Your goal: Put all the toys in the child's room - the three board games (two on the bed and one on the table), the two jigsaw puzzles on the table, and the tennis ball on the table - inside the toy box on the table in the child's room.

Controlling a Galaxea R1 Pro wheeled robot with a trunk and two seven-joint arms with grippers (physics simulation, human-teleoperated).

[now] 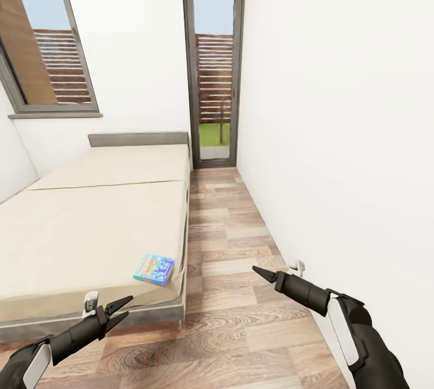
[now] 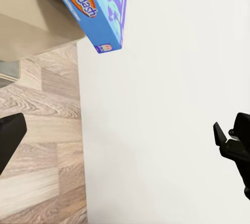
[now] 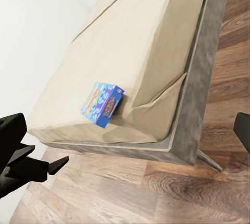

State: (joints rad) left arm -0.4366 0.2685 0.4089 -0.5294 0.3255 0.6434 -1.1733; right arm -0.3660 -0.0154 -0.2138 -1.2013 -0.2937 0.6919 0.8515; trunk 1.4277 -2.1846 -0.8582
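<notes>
Wood-plank floor runs along white wall. Tall dark-framed glass door at far end, slatted wooden fence and grass strip beyond. Angled window on wall opposite, grey sill beneath.

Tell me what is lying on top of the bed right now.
One blue board game lies flat on the bed, near its foot corner by the floor-side edge. The rest of the beige cover looks bare; the bed's far left part is out of frame.

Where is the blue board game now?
In the head view, the blue board game lies on the bed, at its near right corner, beside the wood floor.
</notes>
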